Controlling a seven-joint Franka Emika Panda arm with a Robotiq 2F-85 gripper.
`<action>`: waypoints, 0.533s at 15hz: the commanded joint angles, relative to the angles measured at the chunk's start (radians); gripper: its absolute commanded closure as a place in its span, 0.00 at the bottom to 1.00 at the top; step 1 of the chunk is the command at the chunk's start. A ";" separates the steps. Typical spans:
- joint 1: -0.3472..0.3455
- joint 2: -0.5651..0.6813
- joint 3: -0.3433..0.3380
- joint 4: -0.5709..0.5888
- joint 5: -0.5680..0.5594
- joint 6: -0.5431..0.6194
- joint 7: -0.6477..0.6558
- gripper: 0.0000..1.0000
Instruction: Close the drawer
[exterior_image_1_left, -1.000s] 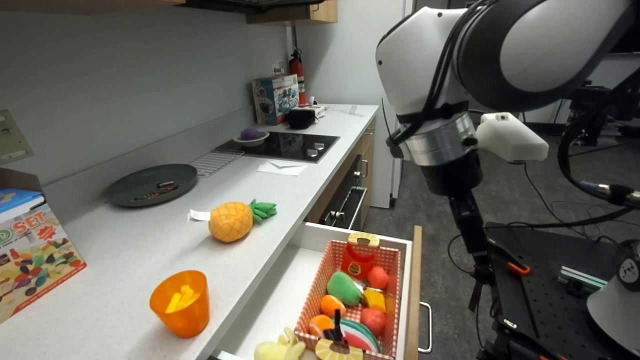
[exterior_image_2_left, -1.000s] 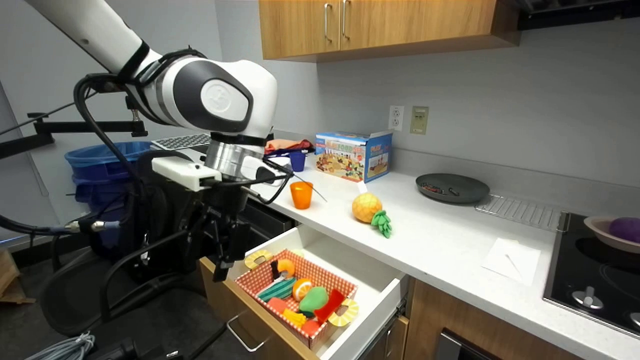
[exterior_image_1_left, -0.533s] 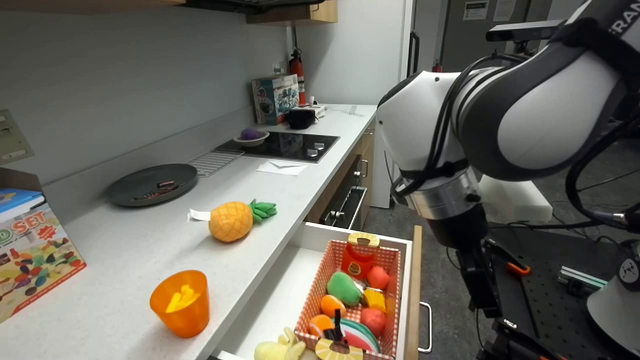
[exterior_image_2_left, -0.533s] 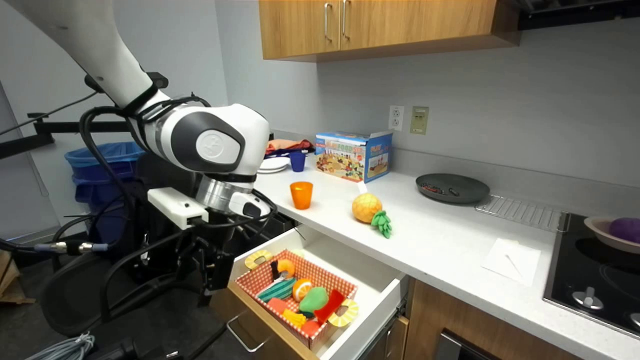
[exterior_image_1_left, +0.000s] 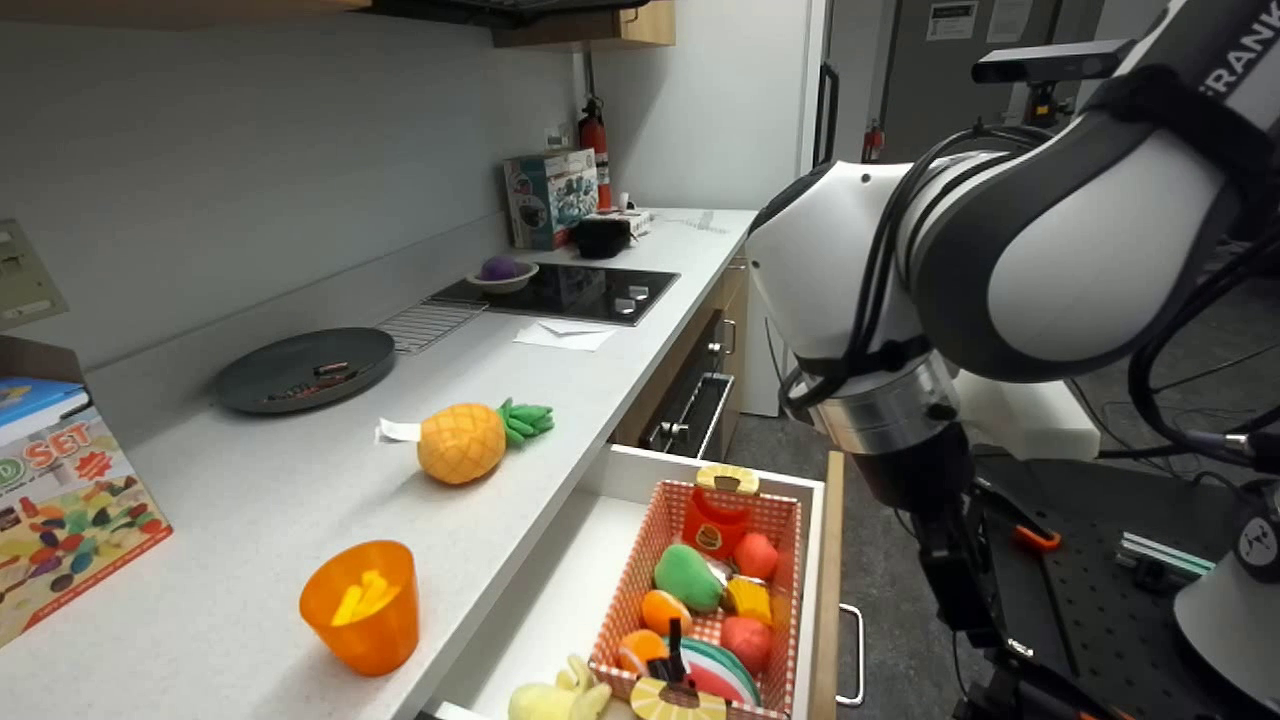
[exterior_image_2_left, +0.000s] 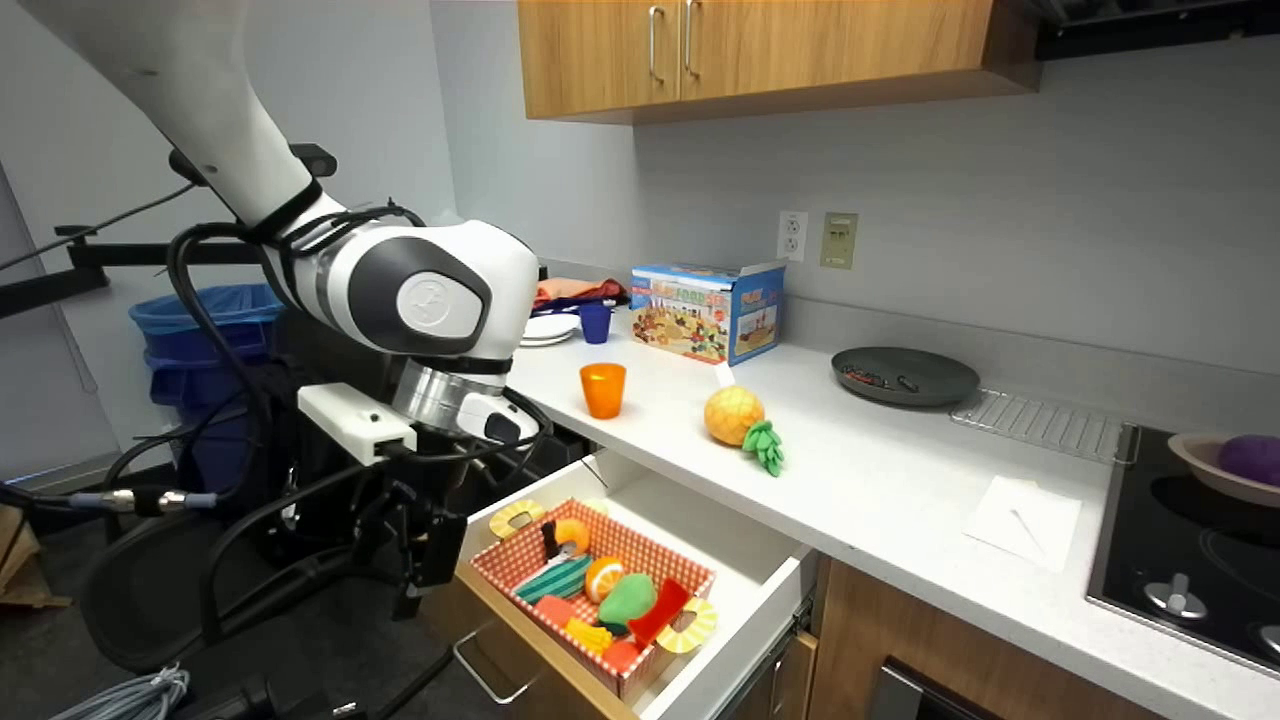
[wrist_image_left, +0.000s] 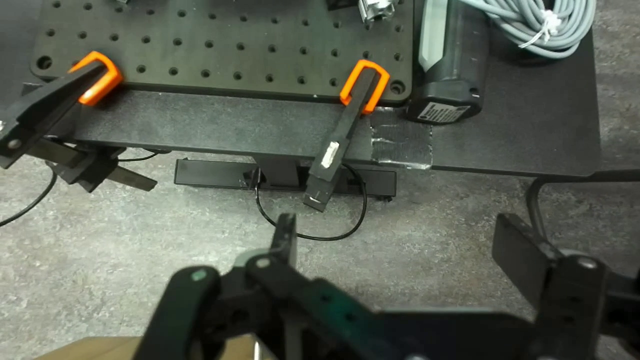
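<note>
The drawer stands open under the counter, its wooden front (exterior_image_1_left: 828, 580) (exterior_image_2_left: 540, 655) facing the robot in both exterior views. Its metal bar handle (exterior_image_1_left: 858, 655) (exterior_image_2_left: 487, 682) is on the outer face. A corner of the wooden front (wrist_image_left: 90, 350) shows at the bottom left of the wrist view, with a sliver of the handle (wrist_image_left: 257, 350). My gripper (exterior_image_1_left: 975, 630) (exterior_image_2_left: 420, 590) points down on the outer side of the drawer front, apart from it. In the wrist view the gripper (wrist_image_left: 397, 240) is open, with only floor seen between its fingers.
A red checked basket (exterior_image_1_left: 640, 560) (exterior_image_2_left: 690, 560) of toy food sits in the drawer. A yellow plush (exterior_image_1_left: 555, 695) lies beside it. An orange cup (exterior_image_1_left: 365, 610) and toy pineapple (exterior_image_1_left: 462, 443) stand on the counter. A black table with orange clamps (wrist_image_left: 365, 87) is on the robot's side.
The arm has come down, and my gripper is lower and a little farther out from the drawer front. Over the last half second it moved only slightly. The drawer has not moved.
</note>
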 joint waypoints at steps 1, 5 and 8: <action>-0.007 0.032 -0.004 -0.026 -0.053 0.033 0.017 0.00; -0.015 0.122 -0.017 -0.056 -0.060 0.164 0.000 0.00; -0.014 0.198 -0.018 -0.067 -0.042 0.293 -0.002 0.00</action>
